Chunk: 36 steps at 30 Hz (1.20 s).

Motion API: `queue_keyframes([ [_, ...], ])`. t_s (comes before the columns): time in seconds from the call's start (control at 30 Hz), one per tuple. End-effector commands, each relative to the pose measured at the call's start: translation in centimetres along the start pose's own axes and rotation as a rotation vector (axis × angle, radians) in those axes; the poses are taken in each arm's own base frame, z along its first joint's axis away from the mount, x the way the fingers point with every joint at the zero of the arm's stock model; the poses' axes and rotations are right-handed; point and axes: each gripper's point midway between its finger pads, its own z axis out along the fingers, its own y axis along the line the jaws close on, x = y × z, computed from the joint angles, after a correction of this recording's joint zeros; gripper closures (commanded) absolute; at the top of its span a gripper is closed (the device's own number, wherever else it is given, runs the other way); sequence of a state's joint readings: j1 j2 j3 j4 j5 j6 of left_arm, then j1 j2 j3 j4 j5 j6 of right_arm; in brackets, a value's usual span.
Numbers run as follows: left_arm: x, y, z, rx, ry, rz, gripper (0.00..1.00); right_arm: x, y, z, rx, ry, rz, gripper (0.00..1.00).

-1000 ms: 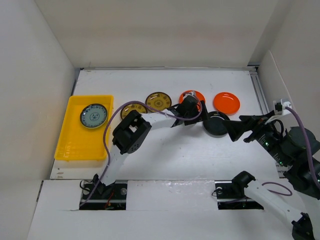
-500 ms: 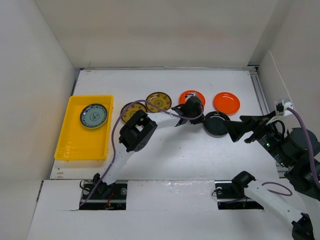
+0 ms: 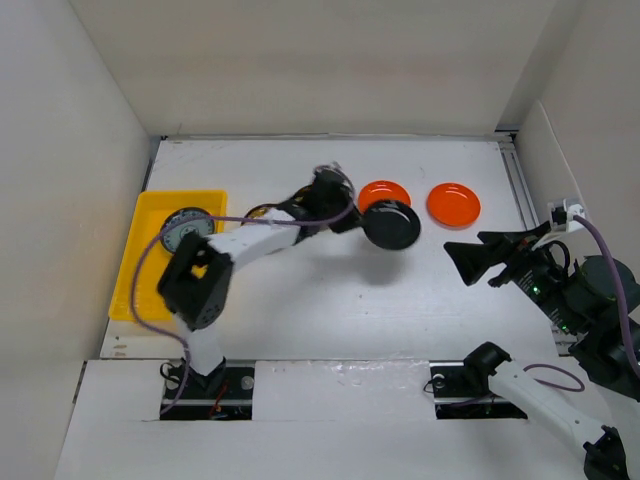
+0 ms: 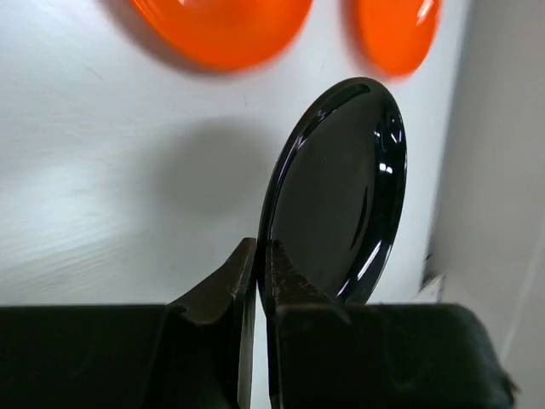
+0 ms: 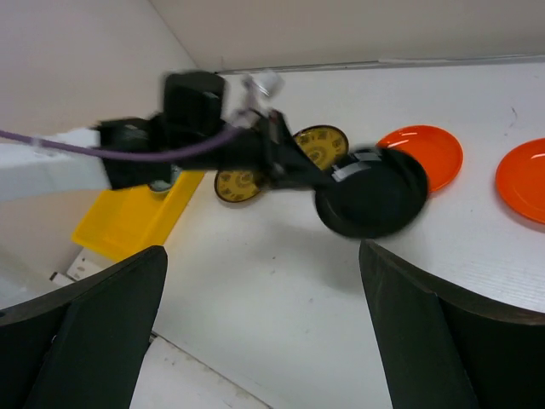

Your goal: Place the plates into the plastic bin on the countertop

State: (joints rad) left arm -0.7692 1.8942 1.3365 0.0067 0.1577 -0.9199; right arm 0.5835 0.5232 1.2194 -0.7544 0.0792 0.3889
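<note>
Countertop [image 3: 330, 310], L hand [image 4: 262, 260] pinching black plate [image 4: 341, 196] rim

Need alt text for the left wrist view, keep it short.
The left gripper is shut on the rim of a black plate, holding it tilted up on edge above the white countertop. Two orange plates lie flat on the countertop beyond it, at the top of the picture.
</note>
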Motion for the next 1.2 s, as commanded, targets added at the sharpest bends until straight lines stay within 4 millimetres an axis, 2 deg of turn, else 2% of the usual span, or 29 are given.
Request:
queue_keyframes([
  [0.0, -11.3, 0.5, -11.9, 0.012, -0.332, -0.067, 1.0, -1.3, 1.1, 0.0, -0.046, -0.043, 0.008, 0.0],
  [0.03, -15.4, 4.8, -14.6, -0.063, -0.442, -0.142, 1.0, -1.7, 1.2, 0.0, -0.052, -0.057, 0.009, 0.0],
  [0.07, -16.3, 8.5, -16.2, -0.133, -0.483, -0.206, 1.0, -1.2, 1.5, 0.3, -0.07, -0.045, 0.008, 0.0],
  [0.1, -17.1, 11.1, -19.3, -0.196, -0.541, -0.255, 1.0, -1.4, 1.6, 0.5, -0.075, -0.056, 0.008, 0.0],
  [0.13, -19.8, 16.5, -23.0, -0.299, -0.661, -0.365, 1.0, -0.8, 1.7, 1.1, -0.083, -0.036, 0.007, 0.0],
  [0.17, -20.1, 19.0, -25.1, -0.342, -0.703, -0.414, 1.0, -0.9, 2.1, 1.1, -0.104, -0.039, 0.007, 0.0],
  [0.2, -19.5, 22.4, -26.4, -0.402, -0.735, -0.482, 1.0, -0.6, 2.0, 1.7, -0.102, -0.032, 0.016, 0.0],
  [0.23, -19.4, 24.1, -28.9, -0.431, -0.796, -0.538, 1.0, -0.4, 2.1, 1.9, -0.11, -0.028, 0.015, 0.0],
  [0.27, -19.9, 27.8, -32.0, -0.491, -0.882, -0.626, 1.0, -0.2, 2.1, 2.3, -0.105, -0.017, 0.015, 0.0],
  [0.3, -19.1, 29.6, -32.8, -0.52, -0.893, -0.666, 1.0, -0.6, 2.2, 2.3, -0.111, -0.031, 0.016, 0.0],
  [0.37, -18.9, 32.1, -35.3, -0.563, -0.954, -0.729, 1.0, 0.1, 2.4, 3.1, -0.119, -0.003, 0.014, 0.0],
  [0.5, -17.7, 35.5, -35.8, -0.655, -0.929, -0.777, 1.0, 0.4, 2.7, 3.7, -0.134, 0.016, 0.013, 0.0],
  [0.6, -16.8, 37.3, -35.2, -0.685, -0.912, -0.794, 1.0, 0.4, 2.8, 3.7, -0.134, 0.016, 0.013, 0.0],
  [0.67, -16.1, 38.0, -34.5, -0.701, -0.889, -0.796, 1.0, 0.6, 2.7, 3.6, -0.134, 0.016, 0.013, 0.0],
  [0.8, -16.1, 39.1, -32.8, -0.685, -0.847, -0.807, 1.0, 0.8, 2.6, 3.8, -0.134, 0.016, 0.013, 0.0],
  [0.87, -16.0, 39.2, -32.0, -0.668, -0.814, -0.803, 1.0, 0.8, 2.6, 3.8, -0.134, 0.016, 0.013, 0.0],
  [0.9, -16.6, 38.8, -32.1, -0.646, -0.823, -0.793, 1.0, 0.6, 2.7, 3.5, -0.138, 0.008, 0.014, 0.0],
  [0.97, -17.1, 38.3, -31.8, -0.612, -0.819, -0.77, 0.87, 0.7, 2.4, 3.5, -0.126, 0.012, 0.013, 0.0],
  [1.0, -17.6, 37.7, -32.1, -0.593, -0.83, -0.759, 0.76, 0.7, 2.4, 3.5, -0.126, 0.012, 0.013, 0.0],
  [1.07, -17.9, 36.1, -32.3, -0.578, -0.824, -0.718, 0.48, 0.9, 2.2, 3.5, -0.114, 0.017, 0.013, 0.0],
  [1.1, -18.1, 35.6, -32.7, -0.591, -0.831, -0.7, 0.25, 0.9, 2.2, 3.5, -0.114, 0.017, 0.013, 0.0],
  [1.13, -18.6, 34.7, -33.4, -0.587, -0.85, -0.683, 0.16, 0.9, 2.2, 3.5, -0.114, 0.017, 0.013, 0.0],
  [1.17, -18.3, 33.7, -34.2, -0.592, -0.866, -0.662, 0.09, 0.9, 2.2, 3.5, -0.114, 0.017, 0.013, 0.0],
])
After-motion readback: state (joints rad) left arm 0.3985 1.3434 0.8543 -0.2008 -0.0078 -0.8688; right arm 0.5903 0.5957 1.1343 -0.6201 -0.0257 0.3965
